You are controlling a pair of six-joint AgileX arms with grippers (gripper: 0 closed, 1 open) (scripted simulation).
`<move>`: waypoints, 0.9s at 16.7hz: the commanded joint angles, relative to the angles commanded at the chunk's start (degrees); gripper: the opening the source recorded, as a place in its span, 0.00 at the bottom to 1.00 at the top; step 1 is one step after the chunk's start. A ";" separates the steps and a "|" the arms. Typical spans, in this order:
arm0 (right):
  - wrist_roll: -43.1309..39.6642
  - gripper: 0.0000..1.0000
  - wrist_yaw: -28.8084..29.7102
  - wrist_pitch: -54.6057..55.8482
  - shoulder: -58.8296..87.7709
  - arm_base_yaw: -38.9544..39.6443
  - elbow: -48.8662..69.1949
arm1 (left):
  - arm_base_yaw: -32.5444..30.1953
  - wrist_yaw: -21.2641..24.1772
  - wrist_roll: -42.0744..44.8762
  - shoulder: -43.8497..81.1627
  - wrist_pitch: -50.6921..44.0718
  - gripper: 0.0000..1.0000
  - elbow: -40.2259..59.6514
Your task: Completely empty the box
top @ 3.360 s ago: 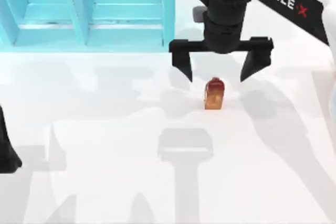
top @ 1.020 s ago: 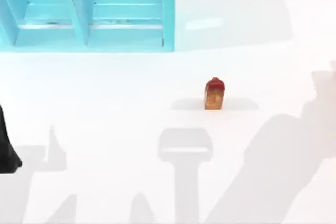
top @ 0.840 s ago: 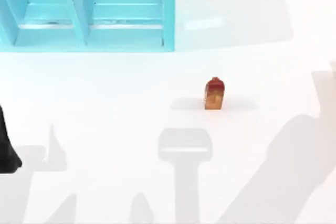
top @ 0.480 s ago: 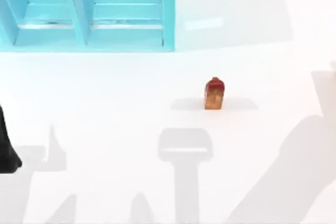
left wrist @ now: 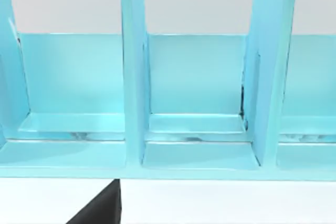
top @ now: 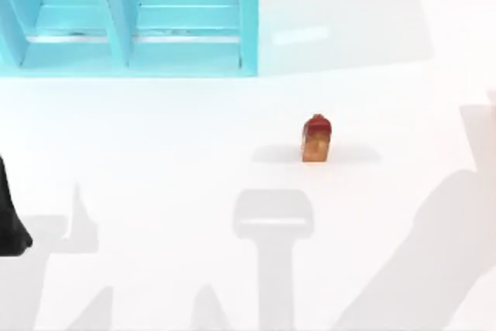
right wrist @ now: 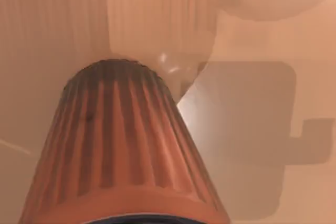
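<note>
Box (top: 248, 17): sits at the far left corner of the bench (top: 155, 145), with its right wall ending short of the bench's middle. Turquoise throughout, with thick walls. Upright dividers (left wrist: 134, 77) split it into side-by-side compartments. The two compartments visible from above are bare down to their floors. The left wrist view faces the compartments head-on and likewise finds nothing in those it covers.

Small brown object with a red top (top: 316, 139): stands upright on the open bench, right of centre, well apart from the box and clear of every edge. Casts a short shadow to either side.

Left hand (top: 11, 232): parked at the left edge of the bench, toward the near side, well apart from both the box and the small object. Touches nothing that can be seen. Released or clenched: cannot tell.

Right wrist view: very close on a ribbed brown cup (right wrist: 121, 145), tapered, narrow end farther off, set against a plain surface crossed by shadows. Whether this cup and the small object on the bench are the same item cannot be told.
</note>
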 joint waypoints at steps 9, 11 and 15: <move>0.00 0.00 0.00 0.00 0.00 0.00 0.00 | 0.00 0.00 0.00 0.00 0.00 1.00 0.00; 0.00 0.00 0.00 0.00 0.00 0.00 0.00 | 0.00 0.00 0.00 0.00 0.00 1.00 0.00; 0.09 0.00 -0.05 -0.01 -0.09 0.02 0.03 | 0.00 0.00 0.00 0.00 0.00 1.00 0.00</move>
